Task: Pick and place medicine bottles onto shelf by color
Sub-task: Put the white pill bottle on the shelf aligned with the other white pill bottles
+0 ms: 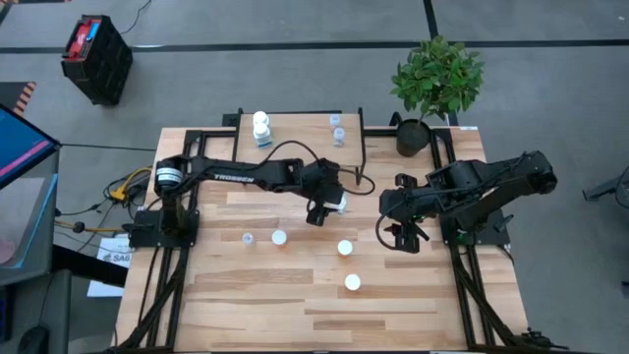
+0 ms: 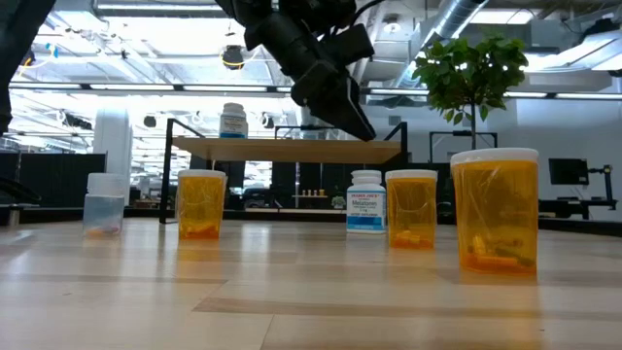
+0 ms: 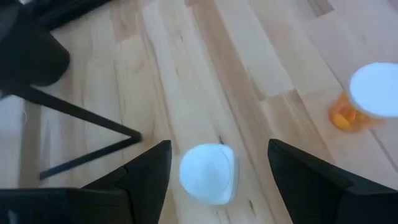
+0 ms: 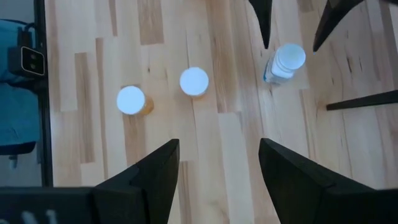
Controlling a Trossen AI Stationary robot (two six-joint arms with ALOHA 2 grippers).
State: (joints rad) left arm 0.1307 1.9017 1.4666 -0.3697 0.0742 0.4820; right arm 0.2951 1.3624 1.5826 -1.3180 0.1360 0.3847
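While bottles are waiting, the left gripper (image 1: 324,208) is hovering apart over a white bottle (image 3: 208,173).
Three bottles are standing on the shelf (image 1: 300,131); five are remaining mid-table, and the right gripper (image 1: 403,236) is idling apart.

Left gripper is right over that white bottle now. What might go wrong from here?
1. The left gripper, open, straddles the small white round-capped bottle; a late or off-centre close may tip it over.
2. The low wooden shelf's thin black leg stands close by, so lifting could clip it.
3. The orange white-capped bottle sits nearby and may get knocked.
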